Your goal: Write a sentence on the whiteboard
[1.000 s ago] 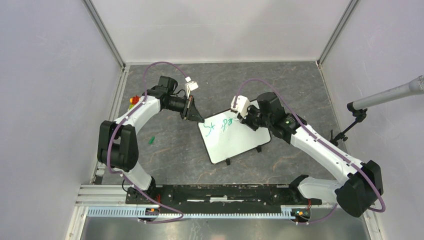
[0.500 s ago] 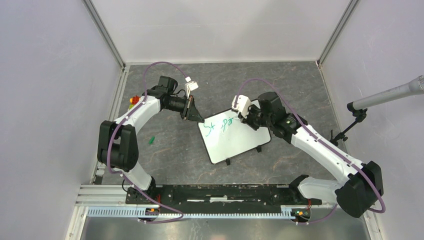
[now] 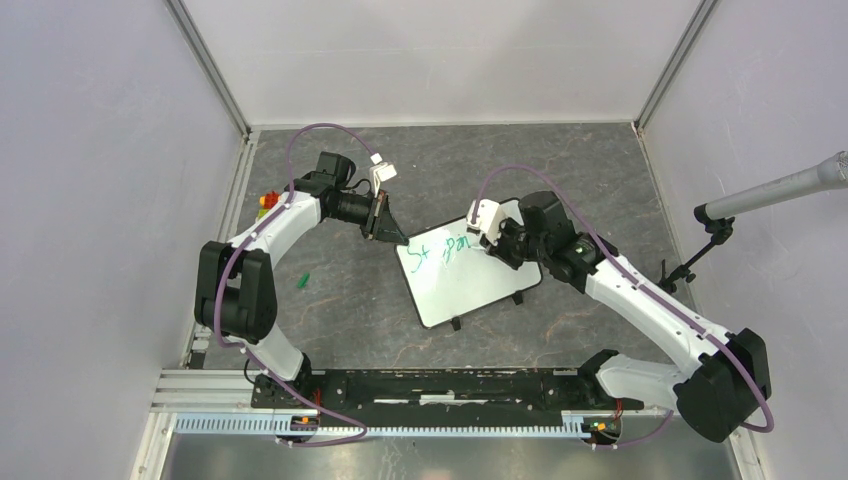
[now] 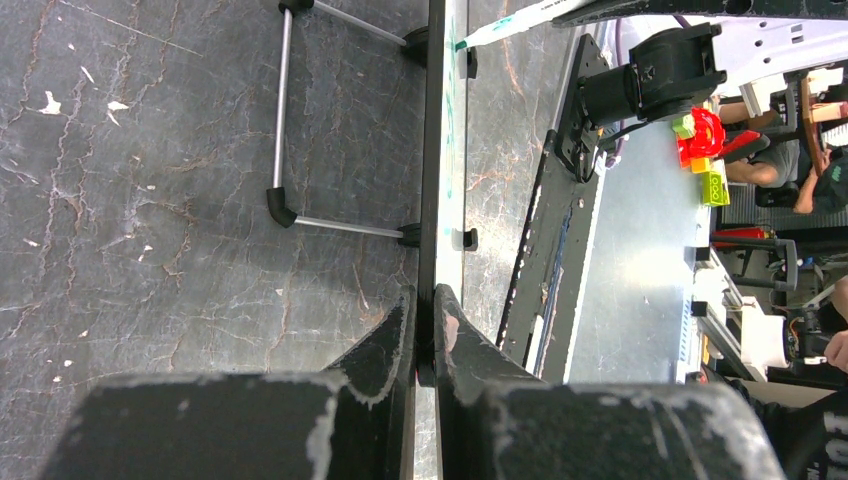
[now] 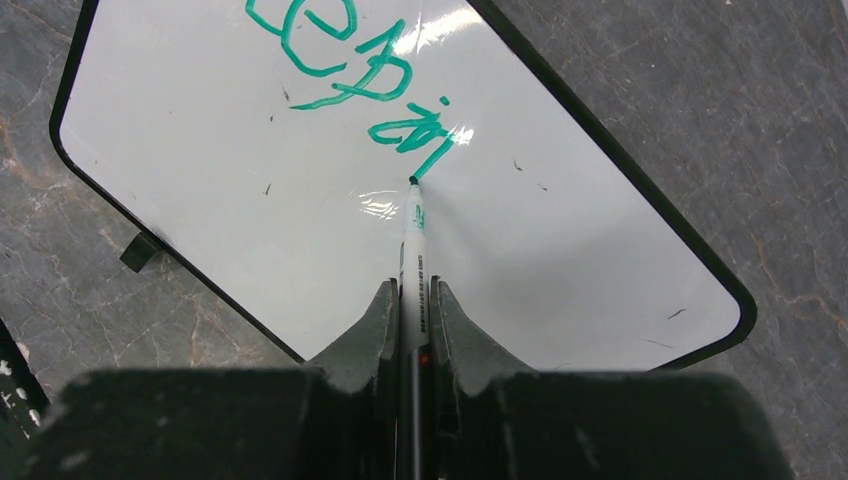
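The whiteboard [image 3: 470, 278] lies tilted on the table's middle, white with a thin black frame. My left gripper [image 3: 399, 237] is shut on its far left corner; in the left wrist view the board shows edge-on as a dark strip [image 4: 433, 150] between my fingers. My right gripper [image 5: 411, 295] is shut on a green marker [image 5: 413, 260], whose tip touches the board [image 5: 560, 250] at the end of the green writing [image 5: 375, 85]. The sentence [image 3: 440, 249] runs along the board's upper edge in one line.
A small green piece [image 3: 302, 280] lies on the table left of the board. Red and yellow bits [image 3: 267, 201] sit by the left wall. A microphone stand [image 3: 705, 245] stands at the right. The board's wire stand [image 4: 285, 110] shows in the left wrist view.
My right gripper has moved slightly right and down with the marker, adding strokes to the green writing. The left gripper and the board have not moved.
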Controlling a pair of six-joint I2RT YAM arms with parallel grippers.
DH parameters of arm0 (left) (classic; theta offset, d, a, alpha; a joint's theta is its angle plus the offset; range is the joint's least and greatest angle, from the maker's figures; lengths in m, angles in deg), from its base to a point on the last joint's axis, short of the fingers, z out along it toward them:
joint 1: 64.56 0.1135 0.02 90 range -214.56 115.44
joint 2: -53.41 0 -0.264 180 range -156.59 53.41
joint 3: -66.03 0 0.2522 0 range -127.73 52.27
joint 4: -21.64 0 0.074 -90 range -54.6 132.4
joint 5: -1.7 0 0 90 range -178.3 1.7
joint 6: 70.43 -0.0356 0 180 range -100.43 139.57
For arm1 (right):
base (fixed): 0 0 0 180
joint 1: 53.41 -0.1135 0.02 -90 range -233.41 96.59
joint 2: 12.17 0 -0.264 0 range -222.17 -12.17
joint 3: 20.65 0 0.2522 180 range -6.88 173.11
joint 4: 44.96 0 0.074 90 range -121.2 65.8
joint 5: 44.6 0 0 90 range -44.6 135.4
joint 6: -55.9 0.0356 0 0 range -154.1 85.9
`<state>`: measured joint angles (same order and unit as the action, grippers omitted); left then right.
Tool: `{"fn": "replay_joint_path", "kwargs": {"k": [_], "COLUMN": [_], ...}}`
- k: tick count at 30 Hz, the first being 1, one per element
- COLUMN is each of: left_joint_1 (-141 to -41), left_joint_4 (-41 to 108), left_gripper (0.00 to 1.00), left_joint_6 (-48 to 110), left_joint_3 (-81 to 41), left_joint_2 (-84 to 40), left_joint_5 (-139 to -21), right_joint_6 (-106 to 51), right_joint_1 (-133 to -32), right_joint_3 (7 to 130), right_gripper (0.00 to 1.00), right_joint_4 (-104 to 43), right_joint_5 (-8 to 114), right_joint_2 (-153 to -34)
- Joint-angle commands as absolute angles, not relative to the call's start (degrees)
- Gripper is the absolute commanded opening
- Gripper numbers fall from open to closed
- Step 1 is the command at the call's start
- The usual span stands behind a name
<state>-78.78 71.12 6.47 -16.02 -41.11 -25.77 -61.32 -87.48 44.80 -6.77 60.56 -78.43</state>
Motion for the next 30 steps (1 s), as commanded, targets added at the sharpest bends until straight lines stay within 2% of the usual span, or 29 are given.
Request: {"fn": "replay_joint_path", "kwargs": {"k": [1,9,30], "left_joint_1": [-79.23,-79.23,-79.23], "left_joint_4": [71.61,71.56,71.6], "left_gripper": [0.03,0.03,0.02], "left_joint_6": [3.67,3.79,3.77], "left_joint_3": [-16.72,-16.72,-16.63], "left_joint_2": [-42.17,-41.81,-41.79], "left_joint_5": [-28.03,-28.01,-28.0], "right_joint_6": [-62.05,-60.97,-62.19], "right_joint_1": [-87.25,-87.25,-86.59], "right_joint_3": [45.29,49.31,49.1], "right_gripper": [0.0,0.0,0.0], "right_joint_4": [-5.38,-7.56,-8.89], "right_joint_5": [61.29,60.37,55.49], "right_joint_2": [-77.35,-77.76,-80.05]}}
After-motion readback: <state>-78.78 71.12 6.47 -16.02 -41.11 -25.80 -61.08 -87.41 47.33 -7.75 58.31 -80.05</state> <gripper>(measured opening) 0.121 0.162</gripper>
